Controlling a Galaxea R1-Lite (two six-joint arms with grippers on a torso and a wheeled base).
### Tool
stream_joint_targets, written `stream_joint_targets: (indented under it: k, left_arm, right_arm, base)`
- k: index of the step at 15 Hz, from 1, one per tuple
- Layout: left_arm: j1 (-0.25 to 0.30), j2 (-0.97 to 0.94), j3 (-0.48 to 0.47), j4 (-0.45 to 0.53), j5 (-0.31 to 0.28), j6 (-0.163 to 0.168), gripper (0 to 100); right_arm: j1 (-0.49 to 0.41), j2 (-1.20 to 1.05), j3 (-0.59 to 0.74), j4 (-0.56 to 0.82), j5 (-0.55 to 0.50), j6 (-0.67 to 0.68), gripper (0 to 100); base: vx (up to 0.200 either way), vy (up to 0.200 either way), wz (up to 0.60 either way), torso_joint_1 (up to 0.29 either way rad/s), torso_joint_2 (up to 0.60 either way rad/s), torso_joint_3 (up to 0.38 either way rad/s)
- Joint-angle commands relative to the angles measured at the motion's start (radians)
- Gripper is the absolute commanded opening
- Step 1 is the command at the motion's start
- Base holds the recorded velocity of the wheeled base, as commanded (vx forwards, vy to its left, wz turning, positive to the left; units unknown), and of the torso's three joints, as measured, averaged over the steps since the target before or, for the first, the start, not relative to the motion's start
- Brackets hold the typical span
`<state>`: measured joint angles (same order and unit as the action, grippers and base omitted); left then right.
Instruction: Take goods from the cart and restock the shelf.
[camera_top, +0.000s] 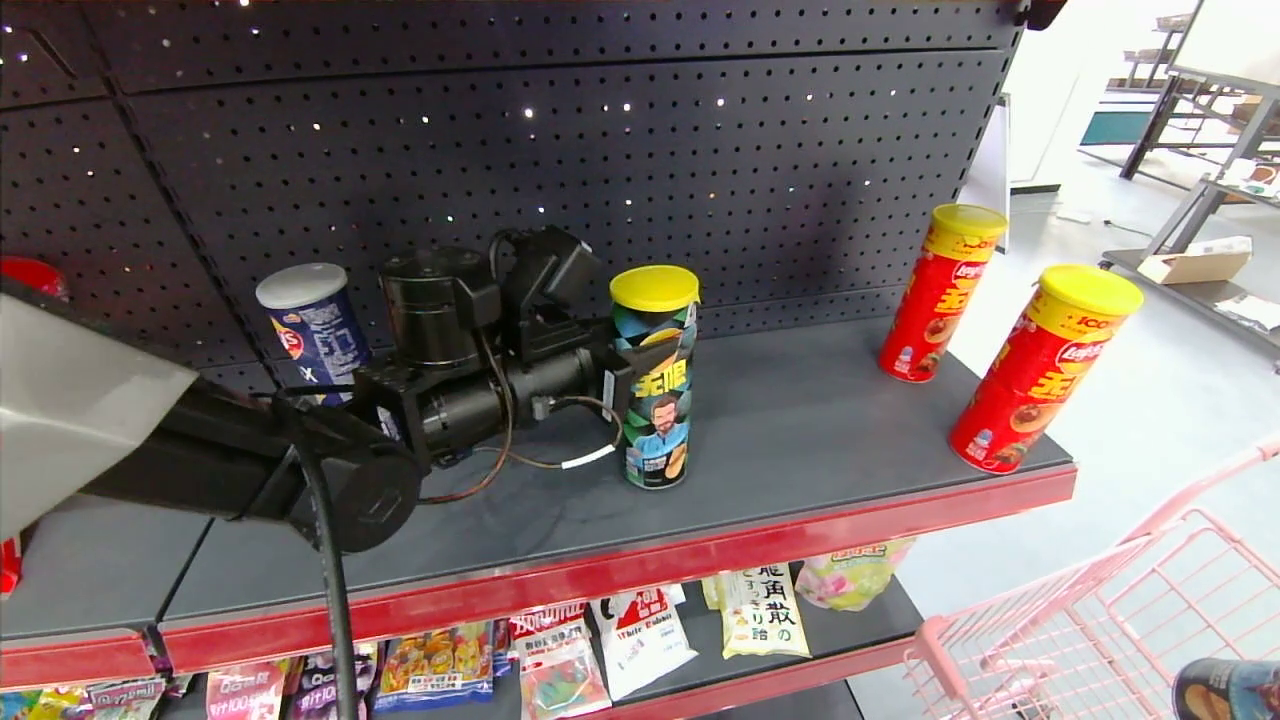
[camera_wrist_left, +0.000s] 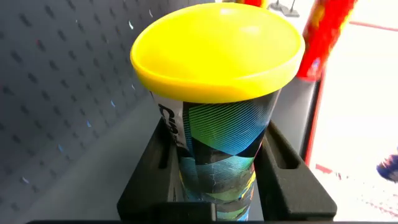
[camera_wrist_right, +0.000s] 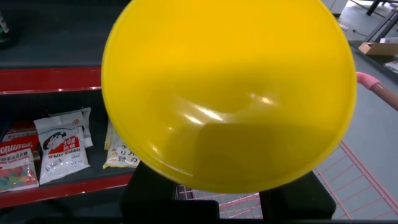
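A chip can with a yellow lid and a blue-green printed body stands upright on the grey shelf board, near its middle. My left gripper comes at it from the left and is shut on its body. In the left wrist view the black fingers press both sides of the can below the lid. My right gripper is shut on a second can, whose yellow lid sits right before the camera. That dark-bodied can shows low over the pink cart.
Two red cans with yellow lids stand at the shelf's right end, the nearer one close to the red front edge. A blue can with a white lid stands behind my left arm by the pegboard. Snack bags fill the lower shelf.
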<state>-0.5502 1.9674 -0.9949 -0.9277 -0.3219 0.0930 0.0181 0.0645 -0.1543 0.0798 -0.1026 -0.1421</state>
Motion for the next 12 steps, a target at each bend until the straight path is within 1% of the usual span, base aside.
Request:
stream_joint_targets:
  k: [1,2,5,7,10,12]
  left_arm:
    - [-0.002,-0.004,0.018,-0.005,0.007,-0.001,0]
    - [-0.007,-0.004,0.019,-0.005,0.007,-0.006,0]
    - [-0.007,0.005,0.024,-0.007,0.007,-0.004,0]
    - [-0.03,0.005,0.053,-0.03,0.009,-0.006,0]
    - [-0.03,0.005,0.082,-0.069,0.007,-0.006,0]
    - [-0.034,0.001,0.084,-0.074,0.007,-0.015,0]
  right_arm:
    - [0.0,-0.002,0.001,0.002,0.0,-0.001,0]
    - [0.0,0.0,0.001,0.0,0.0,-0.001,0]
    - [0.0,0.0,0.001,0.002,0.0,-0.001,0]
    - [0.0,0.0,0.001,0.0,0.0,-0.001,0]
    - [0.0,-0.002,0.001,0.002,0.0,-0.001,0]
    - [0.0,0.0,0.002,0.002,0.0,-0.001,0]
  base:
    - [0.0,0.0,0.0,0.0,0.0,0.0]
    - [0.0,0.0,0.0,0.0,0.0,0.0]
    - [0.0,0.0,0.0,0.0,0.0,0.0]
    - [0.0,0.0,0.0,0.0,0.0,0.0]
    - [0.0,0.0,0.0,0.0,0.0,0.0]
    - [0.0,0.0,0.0,0.0,0.0,0.0]
